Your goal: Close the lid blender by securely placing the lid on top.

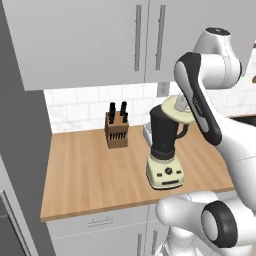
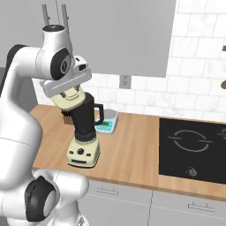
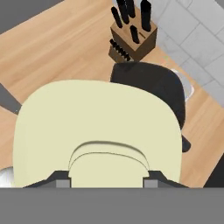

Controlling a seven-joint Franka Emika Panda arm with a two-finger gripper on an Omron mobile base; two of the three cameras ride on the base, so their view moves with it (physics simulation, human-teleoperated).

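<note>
Lid [image 3: 98,131] fills the hand view's centre — clamped by its knob in the gripper [image 3: 108,177]. It hangs tilted just above the blender [image 1: 164,150] at centre right.

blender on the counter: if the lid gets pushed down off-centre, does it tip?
Possibly. The blender is tall with a narrow cream base, so a sideways shove high up could rock it. The lid, tilted at the jar's rim in the gripper, looks rigid and light.

No legible txt, labels or nos. on anything here.
</note>
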